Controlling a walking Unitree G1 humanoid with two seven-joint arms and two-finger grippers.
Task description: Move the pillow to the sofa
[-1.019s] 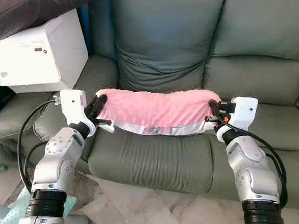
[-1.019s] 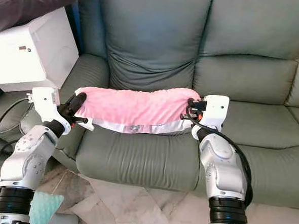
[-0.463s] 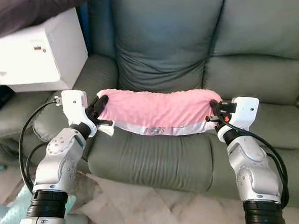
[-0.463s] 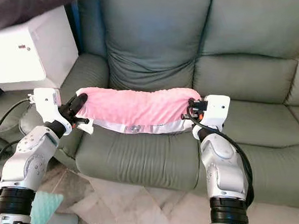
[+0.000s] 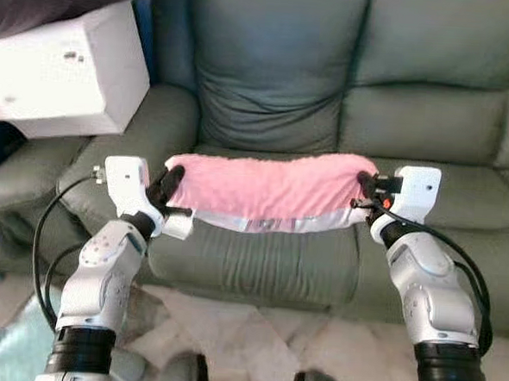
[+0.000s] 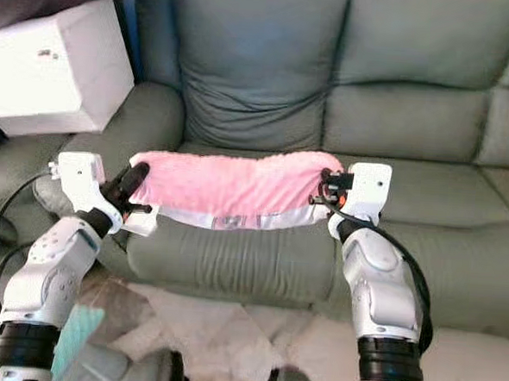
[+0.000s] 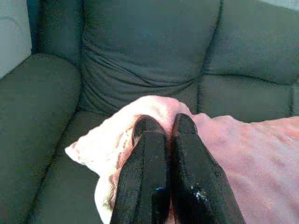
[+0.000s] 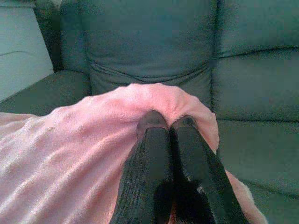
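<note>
Item: floor [image 5: 255, 316], pale stone tile, nearest to me, below the arms.

Item: left gripper [image 5: 170, 182]. I had it pinched tight on the pillow's left end; in the wrist view both fingers [image 7: 145, 140] pressed together with pink cloth bunched round the tips.

Item: right gripper [image 5: 365, 185]. I had it clamped likewise on the right end, fingers [image 8: 152, 122] together and buried in the fabric.

Item: pillow [image 5: 270, 185], pink, soft, with a white band along its lower edge. It hung stretched between the two grippers, sagging a little in the middle, in the air above the front of the sofa's left seat cushion.

Item: sofa [image 5: 270, 71], grey-green, seat and back cushions beyond the pillow, armrest on my left.

Item: box [image 5: 67, 75], white, on that armrest, well apart from the pillow.

Handling note, my judgement: the carry looked nearly done; what remained was to reach further in over the seat, lower both ends together so the pillow landed flat, and release only once the cushion took its weight. Uneven lowering or an early release risked it sliding off the front edge. I meant to keep the left arm away from the box.
</note>
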